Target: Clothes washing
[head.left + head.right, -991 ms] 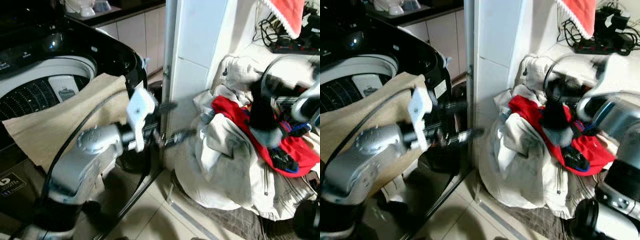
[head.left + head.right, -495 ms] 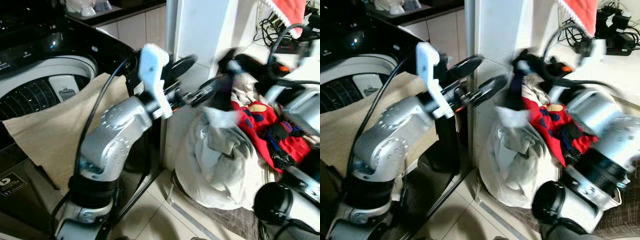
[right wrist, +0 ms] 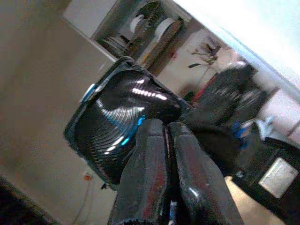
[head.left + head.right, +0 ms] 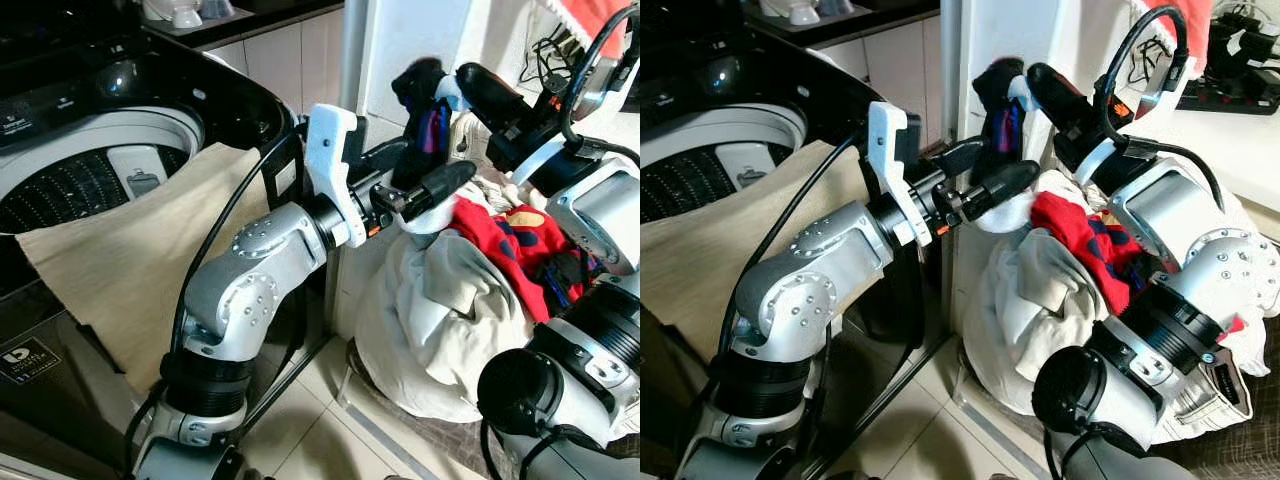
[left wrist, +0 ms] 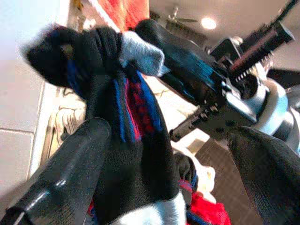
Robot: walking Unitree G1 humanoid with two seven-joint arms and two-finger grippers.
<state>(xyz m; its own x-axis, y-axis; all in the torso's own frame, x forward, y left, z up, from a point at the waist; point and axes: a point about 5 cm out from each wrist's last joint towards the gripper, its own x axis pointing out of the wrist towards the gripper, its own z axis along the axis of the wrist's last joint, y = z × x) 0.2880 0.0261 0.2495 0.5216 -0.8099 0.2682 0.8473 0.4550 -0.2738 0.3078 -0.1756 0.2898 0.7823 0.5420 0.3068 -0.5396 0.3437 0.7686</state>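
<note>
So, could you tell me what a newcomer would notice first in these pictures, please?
Most striking is the dark sock with red and blue stripes, held up by the right claw, which is shut on it, in front of the white wall. The left claw is open around its hanging end. Below lies a clothes pile, and on the robot's left a beige cloth drapes over the open washing machine.

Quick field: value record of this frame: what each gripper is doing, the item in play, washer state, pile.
right gripper: shut on dark sock, raised above the pile
dark sock: black with blue and red pattern and a grey tip, hanging down from the right gripper
left gripper: open, one finger on either side of the hanging sock
washing machine: on the robot's left, lid up, drum exposed
beige cloth: draped over the washer's front rim
laundry pile: on a dark fabric-covered surface to the robot's right, white and red garments
</note>
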